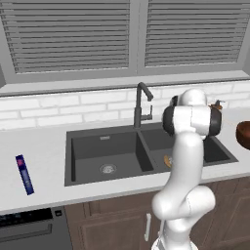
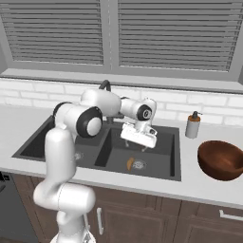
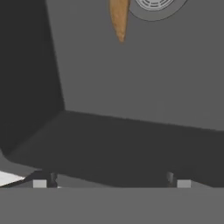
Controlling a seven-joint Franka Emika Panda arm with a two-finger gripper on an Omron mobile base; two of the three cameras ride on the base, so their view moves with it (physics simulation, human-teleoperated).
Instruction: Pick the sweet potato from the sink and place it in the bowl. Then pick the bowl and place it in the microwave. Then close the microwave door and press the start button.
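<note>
One sweet potato (image 2: 130, 163) lies on the floor of the sink's (image 2: 171, 163) right basin, beside the drain. End effector (image 2: 136, 148) hovers above it, jaws wide open, empty. Bowl (image 2: 220, 160) at bench's right edge.

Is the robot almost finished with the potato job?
No, nothing is done yet. The small orange-brown sweet potato lies in the dark grey sink beside the drain. The gripper hangs above it, jaws open. The round reddish-brown bowl sits empty on the counter. Grabbing, bowl and microwave steps remain.
</note>
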